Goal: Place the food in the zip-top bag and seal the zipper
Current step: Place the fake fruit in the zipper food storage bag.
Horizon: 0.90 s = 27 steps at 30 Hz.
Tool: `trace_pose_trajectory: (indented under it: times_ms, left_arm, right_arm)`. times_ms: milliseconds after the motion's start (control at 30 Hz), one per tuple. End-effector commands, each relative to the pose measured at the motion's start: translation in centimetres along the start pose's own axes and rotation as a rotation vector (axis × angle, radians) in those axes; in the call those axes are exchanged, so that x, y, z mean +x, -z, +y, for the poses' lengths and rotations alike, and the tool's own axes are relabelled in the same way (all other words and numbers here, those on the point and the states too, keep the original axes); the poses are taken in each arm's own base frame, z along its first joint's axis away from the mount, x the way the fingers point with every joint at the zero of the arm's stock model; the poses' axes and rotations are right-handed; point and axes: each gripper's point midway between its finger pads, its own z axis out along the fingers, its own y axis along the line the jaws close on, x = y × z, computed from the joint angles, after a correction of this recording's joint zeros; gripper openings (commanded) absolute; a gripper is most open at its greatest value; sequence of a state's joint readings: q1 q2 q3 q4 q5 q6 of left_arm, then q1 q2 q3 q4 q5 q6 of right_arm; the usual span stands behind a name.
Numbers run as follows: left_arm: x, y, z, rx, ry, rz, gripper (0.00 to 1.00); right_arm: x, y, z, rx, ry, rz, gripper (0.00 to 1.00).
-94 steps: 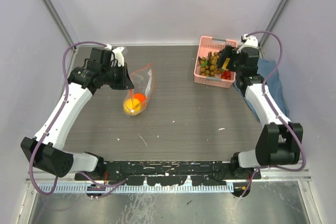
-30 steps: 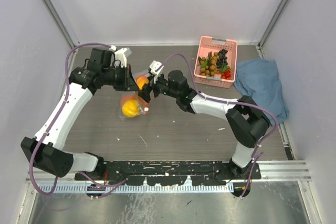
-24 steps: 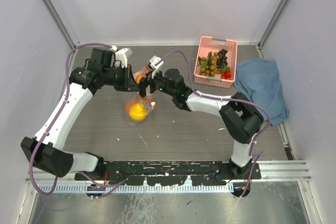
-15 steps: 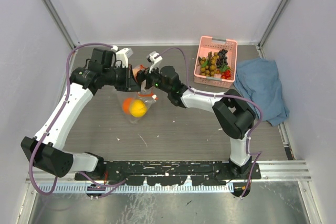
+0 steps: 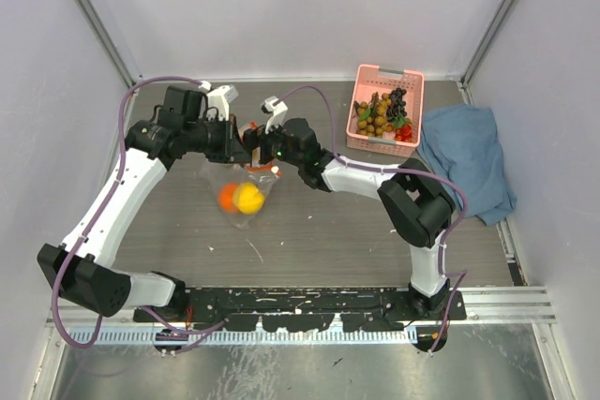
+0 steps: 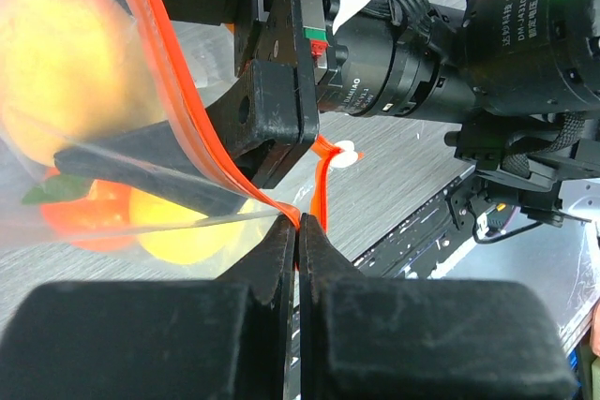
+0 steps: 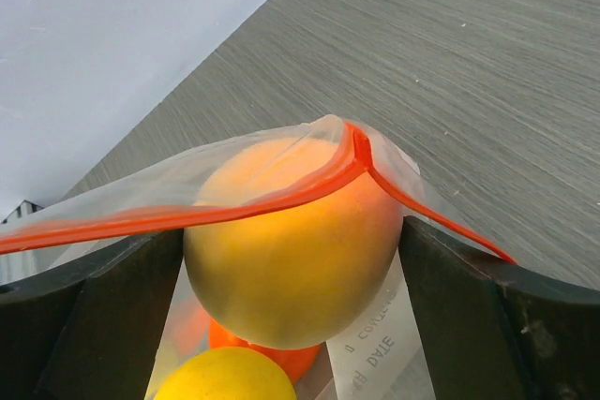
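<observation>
Pinching the zipper (image 6: 161, 44), the left gripper (image 6: 298, 241) holds up the zip-top bag (image 7: 375, 325); the right gripper (image 7: 291, 269) is open around a yellow-orange fruit (image 7: 281, 222) at its mouth; its drop could yank the bag loose.

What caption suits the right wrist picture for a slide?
Right gripper open around a yellow-orange toy fruit in the zip-top bag's mouth, orange-red zipper across it.

The left arm (image 5: 117, 189) bends up the left side; the right arm (image 5: 361, 175) reaches across to meet it, upper middle. The left pincer (image 6: 297, 231) is pinched tight on the zipper (image 6: 173, 81). The right pincer (image 7: 291, 264) is open, with a round fruit (image 7: 281, 222) between its fingers.
</observation>
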State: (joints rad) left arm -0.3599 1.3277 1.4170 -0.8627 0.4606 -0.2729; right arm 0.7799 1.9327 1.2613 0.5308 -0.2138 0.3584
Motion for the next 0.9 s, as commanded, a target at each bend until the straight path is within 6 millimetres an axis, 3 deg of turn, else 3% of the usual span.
trace_pose_trajectory:
  times_ms: [0,267,467,633,733,867]
  left_arm:
    - [-1.4,0.3,-0.9,0.029,-0.033,-0.062,0.00]
    - [-1.5,0.7,-0.8,0.012,-0.034,-0.077,0.00]
    - [-1.7,0.9,-0.4,-0.017,-0.032,-0.093,0.00]
    - [-1.9,1.1,-0.1,-0.036,-0.033,-0.102,0.00]
    - [-1.9,1.2,0.0,-0.045,-0.033,-0.109,0.00]
    - [-1.9,1.1,0.0,-0.045,-0.031,-0.109,0.00]
  right_arm:
    - [-4.7,0.5,3.4,-0.093,-0.008,-0.078,1.00]
    - [-6.1,1.7,5.3,-0.146,-0.009,-0.065,1.00]
    - [-7.5,3.8,5.4,-0.105,0.062,-0.044,1.00]
    - [-8.7,6.8,3.2,0.051,0.137,-0.006,0.99]
    - [-9.3,8.9,0.9,0.197,0.180,0.008,0.97]
    - [-8.8,10.7,-1.9,0.361,0.193,0.062,0.90]
